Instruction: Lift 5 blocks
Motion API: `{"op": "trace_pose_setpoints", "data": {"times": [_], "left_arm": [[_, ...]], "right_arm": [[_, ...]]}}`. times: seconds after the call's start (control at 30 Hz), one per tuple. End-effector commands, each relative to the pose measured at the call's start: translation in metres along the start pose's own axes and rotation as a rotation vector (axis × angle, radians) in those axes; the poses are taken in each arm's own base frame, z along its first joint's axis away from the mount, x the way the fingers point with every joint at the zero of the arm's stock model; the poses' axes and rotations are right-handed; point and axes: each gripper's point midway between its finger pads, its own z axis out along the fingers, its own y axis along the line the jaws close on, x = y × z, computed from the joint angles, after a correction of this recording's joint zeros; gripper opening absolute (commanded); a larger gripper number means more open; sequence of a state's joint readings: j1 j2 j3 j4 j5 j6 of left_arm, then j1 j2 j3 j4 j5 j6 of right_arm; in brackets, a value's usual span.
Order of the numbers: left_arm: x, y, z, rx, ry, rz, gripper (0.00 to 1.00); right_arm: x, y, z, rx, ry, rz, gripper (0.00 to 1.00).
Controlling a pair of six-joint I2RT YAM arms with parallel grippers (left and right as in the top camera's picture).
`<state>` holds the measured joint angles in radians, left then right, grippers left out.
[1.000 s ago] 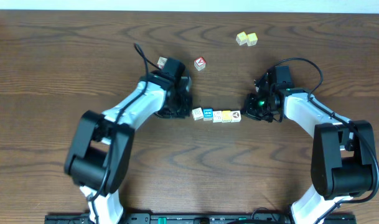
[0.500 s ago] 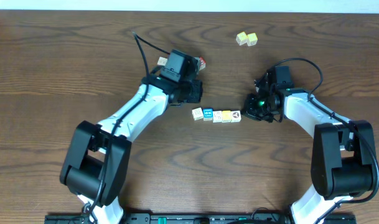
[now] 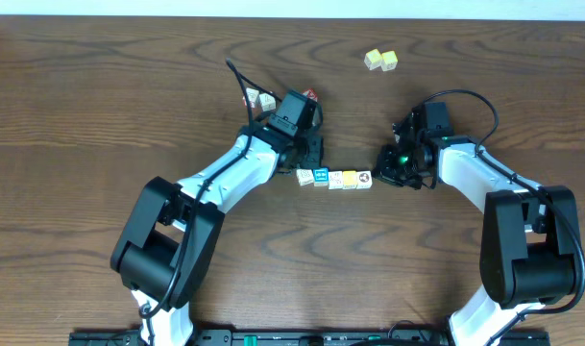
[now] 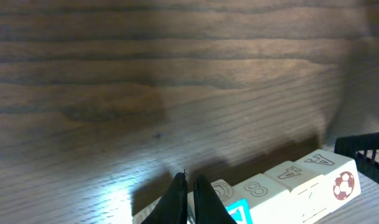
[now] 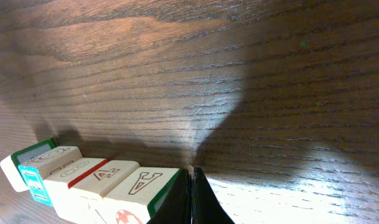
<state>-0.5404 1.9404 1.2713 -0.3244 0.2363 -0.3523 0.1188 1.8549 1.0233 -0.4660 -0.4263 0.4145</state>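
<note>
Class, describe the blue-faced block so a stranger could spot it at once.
On the wooden table, a short row of blocks lies between the left gripper and right gripper. The blue-faced block is second from the left gripper; its neighbours are pale.

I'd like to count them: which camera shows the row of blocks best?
Overhead: the whole row of blocks shows, all five uncovered. Both wrist views see it from one end, cropped at the bottom edge.

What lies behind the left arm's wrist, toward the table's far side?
A red-topped cube peeks out past the left arm, partly covered by it. Two white cubes lie in plain view beside the arm. Anything else beneath the arm is hidden.
</note>
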Motion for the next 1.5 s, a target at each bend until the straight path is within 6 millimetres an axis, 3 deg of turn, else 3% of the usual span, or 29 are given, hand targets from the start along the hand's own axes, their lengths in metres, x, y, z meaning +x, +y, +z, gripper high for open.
{"op": "trace_pose_setpoints", "data": {"times": [0.0,0.87,1.47], "left_arm": [[0.002,-0.005,0.004,-0.005,-0.002,-0.004,0.07],[0.018,-0.011,0.022,-0.008,0.043,0.018,0.07],[0.026,-0.017,0.023,-0.006,0.063,0.031,0.07]], "right_arm": [[0.004,-0.002,0.004,0.007,0.013,0.011,0.01],[0.004,-0.002,0.004,0.010,0.011,0.011,0.01],[0.004,-0.002,0.004,0.010,0.011,0.011,0.01]]}}
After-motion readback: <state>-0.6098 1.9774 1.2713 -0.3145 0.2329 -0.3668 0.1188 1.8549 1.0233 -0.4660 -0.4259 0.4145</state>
